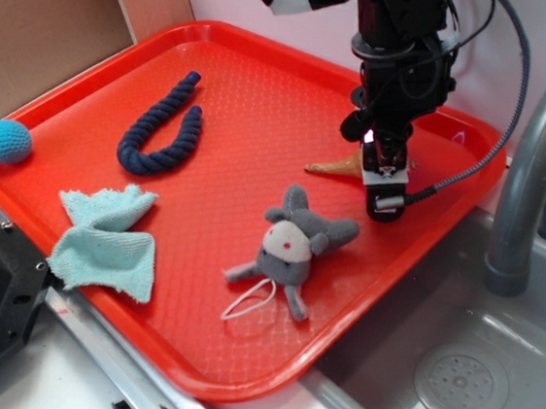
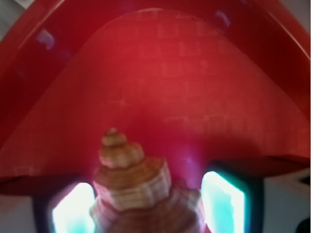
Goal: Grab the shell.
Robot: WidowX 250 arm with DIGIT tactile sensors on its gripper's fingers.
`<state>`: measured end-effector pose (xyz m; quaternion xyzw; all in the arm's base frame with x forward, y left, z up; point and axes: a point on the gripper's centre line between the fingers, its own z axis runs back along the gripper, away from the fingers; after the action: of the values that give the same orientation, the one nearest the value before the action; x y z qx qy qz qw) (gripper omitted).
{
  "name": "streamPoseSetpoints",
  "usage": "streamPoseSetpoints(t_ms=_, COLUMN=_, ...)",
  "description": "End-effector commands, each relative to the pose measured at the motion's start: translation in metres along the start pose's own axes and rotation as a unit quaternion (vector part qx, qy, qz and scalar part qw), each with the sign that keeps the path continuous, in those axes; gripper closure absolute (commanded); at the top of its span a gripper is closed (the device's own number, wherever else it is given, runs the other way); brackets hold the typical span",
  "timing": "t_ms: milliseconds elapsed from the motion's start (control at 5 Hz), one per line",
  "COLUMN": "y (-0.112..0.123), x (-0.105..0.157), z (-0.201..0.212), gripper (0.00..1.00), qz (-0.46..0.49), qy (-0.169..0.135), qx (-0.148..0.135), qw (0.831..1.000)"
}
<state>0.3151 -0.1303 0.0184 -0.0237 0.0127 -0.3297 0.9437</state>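
Tan shell [image 2: 141, 194] sits between your tool's [image 1: 381, 177] spread fingers, its long tail pointing left across the red tray [image 1: 220, 62].

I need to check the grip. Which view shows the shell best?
The wrist view: the shell fills the foreground between the tool's fingers, ridges clear. The exterior view shows only its pointed tail beside the tool.

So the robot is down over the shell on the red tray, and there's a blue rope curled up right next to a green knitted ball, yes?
Not quite. The exterior view shows the ball is blue, and it sits apart from the rope, at the red tray's left edge. The rest holds: the gripper is down over the shell.
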Motion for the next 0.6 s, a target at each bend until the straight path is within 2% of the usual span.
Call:
streamPoseSetpoints(t_ms=0, y=-0.01, x=-0.01, z=0.051, gripper=1.0, qz=0.031, qy=0.004, qx=0.028, qw=0.999)
streamPoseSetpoints(t_ms=200, y=-0.005, x=-0.036, z=0.101, gripper=1.0, qz=0.155, qy=-0.004, qx=0.047, qw=0.987)
streamPoseSetpoints(t_ms=400, y=-0.01, x=-0.065, z=0.15, gripper=1.0, qz=0.23, qy=-0.022, qx=0.047, qw=0.972)
